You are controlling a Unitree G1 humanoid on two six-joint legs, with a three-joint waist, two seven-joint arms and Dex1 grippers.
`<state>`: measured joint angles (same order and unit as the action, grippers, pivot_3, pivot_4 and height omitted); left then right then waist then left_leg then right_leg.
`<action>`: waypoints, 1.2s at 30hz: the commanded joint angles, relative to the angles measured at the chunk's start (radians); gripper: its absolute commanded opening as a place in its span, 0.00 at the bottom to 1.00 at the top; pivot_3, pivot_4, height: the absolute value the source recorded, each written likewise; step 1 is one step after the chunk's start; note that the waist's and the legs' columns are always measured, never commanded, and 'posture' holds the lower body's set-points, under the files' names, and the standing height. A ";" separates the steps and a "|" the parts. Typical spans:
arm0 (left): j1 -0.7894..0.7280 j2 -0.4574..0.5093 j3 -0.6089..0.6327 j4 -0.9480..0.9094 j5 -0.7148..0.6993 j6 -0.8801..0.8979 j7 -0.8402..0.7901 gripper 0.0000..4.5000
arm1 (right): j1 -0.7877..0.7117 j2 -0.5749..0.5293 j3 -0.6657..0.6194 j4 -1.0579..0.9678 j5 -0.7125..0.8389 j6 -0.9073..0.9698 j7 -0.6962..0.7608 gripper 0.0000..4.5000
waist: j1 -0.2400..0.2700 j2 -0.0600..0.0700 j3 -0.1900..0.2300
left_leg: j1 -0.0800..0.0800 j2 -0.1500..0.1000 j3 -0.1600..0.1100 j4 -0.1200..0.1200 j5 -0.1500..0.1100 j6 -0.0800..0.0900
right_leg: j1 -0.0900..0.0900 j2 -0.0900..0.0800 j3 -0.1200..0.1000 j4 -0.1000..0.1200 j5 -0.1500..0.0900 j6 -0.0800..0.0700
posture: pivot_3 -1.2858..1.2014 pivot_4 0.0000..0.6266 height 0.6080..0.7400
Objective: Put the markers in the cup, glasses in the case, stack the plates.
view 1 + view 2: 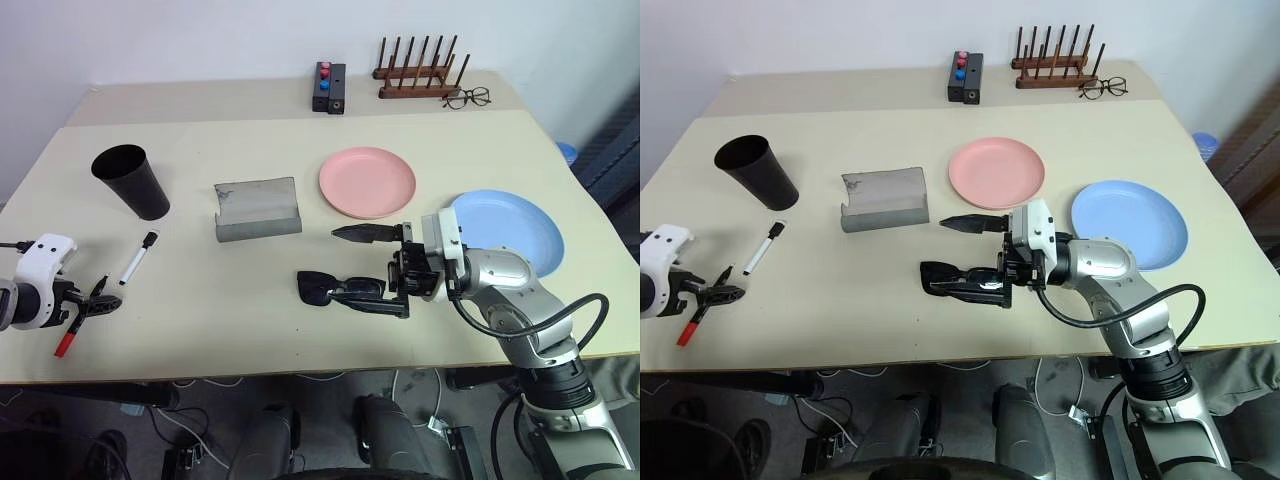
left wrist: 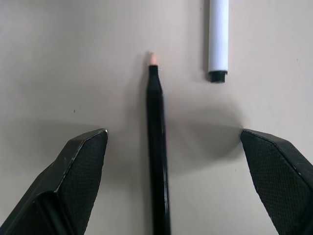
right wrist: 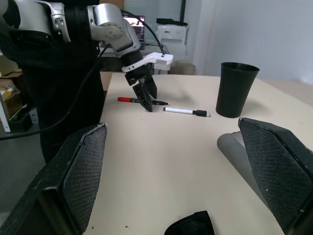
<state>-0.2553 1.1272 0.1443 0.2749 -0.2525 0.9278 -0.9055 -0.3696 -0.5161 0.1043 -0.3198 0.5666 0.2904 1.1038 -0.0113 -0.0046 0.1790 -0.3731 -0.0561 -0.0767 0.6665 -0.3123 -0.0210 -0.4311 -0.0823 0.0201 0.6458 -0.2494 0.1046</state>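
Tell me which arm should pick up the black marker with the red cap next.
Left. The left gripper hangs open right over that black marker, which lies between its fingers on the table. The right gripper is far across, open beside the sunglasses.

Right gripper (image 3: 181, 186) fingers spread wide in foreground, nothing between them. Beyond, left gripper (image 3: 145, 95) tips down over a red-capped pen (image 3: 139, 101); white marker (image 3: 185, 111) lies beside it, black cup (image 3: 235, 89) upright near the grey case (image 3: 239, 159). Edge of the sunglasses (image 3: 191, 226) sits low.

Bright, even light; shadows soft—sharp.
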 commanded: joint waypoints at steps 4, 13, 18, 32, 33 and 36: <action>-0.091 0.056 -0.119 0.110 0.064 -0.054 -0.090 0.99 | -0.009 0.008 0.004 0.008 -0.029 -0.040 -0.002 0.97 | -0.002 0.000 0.000 | 0.000 0.000 0.000 0.000 0.000 0.000 | 0.000 0.001 0.000 0.000 0.000 0.000 | 0.52 0.24 1.00; -0.104 0.046 -0.152 0.151 0.084 -0.085 -0.123 0.25 | 0.004 0.016 0.000 0.008 -0.047 -0.051 -0.026 0.97 | -0.005 0.000 0.000 | 0.000 0.000 0.000 0.000 0.000 0.000 | 0.000 0.001 0.000 0.001 0.000 0.000 | 0.52 0.24 1.00; -0.073 0.081 -0.131 0.105 0.071 -0.099 -0.170 0.00 | 0.010 0.012 -0.002 0.012 -0.055 -0.057 -0.033 0.97 | -0.007 0.000 0.000 | 0.000 0.000 0.000 0.000 0.000 0.000 | 0.000 0.002 0.000 0.001 0.000 0.000 | 0.52 0.24 1.00; -0.156 0.055 0.145 -0.094 -0.144 -0.389 -0.286 0.00 | -0.022 0.009 -0.016 0.082 -0.065 -0.090 -0.020 0.97 | 0.024 -0.002 0.001 | 0.000 0.000 -0.001 0.002 0.000 0.000 | 0.003 0.001 -0.003 -0.001 0.000 0.000 | 0.52 0.24 1.00; -0.234 -0.014 0.155 -0.079 -0.138 -0.442 -0.215 0.00 | -0.028 0.011 -0.018 0.088 -0.065 -0.091 -0.022 0.97 | 0.026 -0.003 0.001 | 0.000 -0.001 -0.002 0.002 0.000 0.000 | 0.003 0.001 -0.004 -0.001 0.000 0.000 | 0.52 0.24 1.00; -0.410 -0.160 0.156 0.009 -0.119 -0.574 -0.113 0.00 | -0.054 0.023 -0.032 0.110 -0.066 -0.101 -0.035 0.97 | 0.018 -0.007 0.001 | -0.002 -0.001 -0.004 0.005 0.001 -0.001 | 0.002 0.002 -0.006 0.001 0.000 0.000 | 0.52 0.24 1.00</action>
<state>-0.6189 0.9671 0.2599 0.2558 -0.3796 0.4341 -1.0690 -0.4065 -0.4977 0.1004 -0.2058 0.4946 0.2084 1.0774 0.0071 -0.0118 0.1803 -0.3755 -0.0568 -0.0800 0.6721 -0.3099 -0.0248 -0.4295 -0.0806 0.0143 0.6469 -0.2490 0.1045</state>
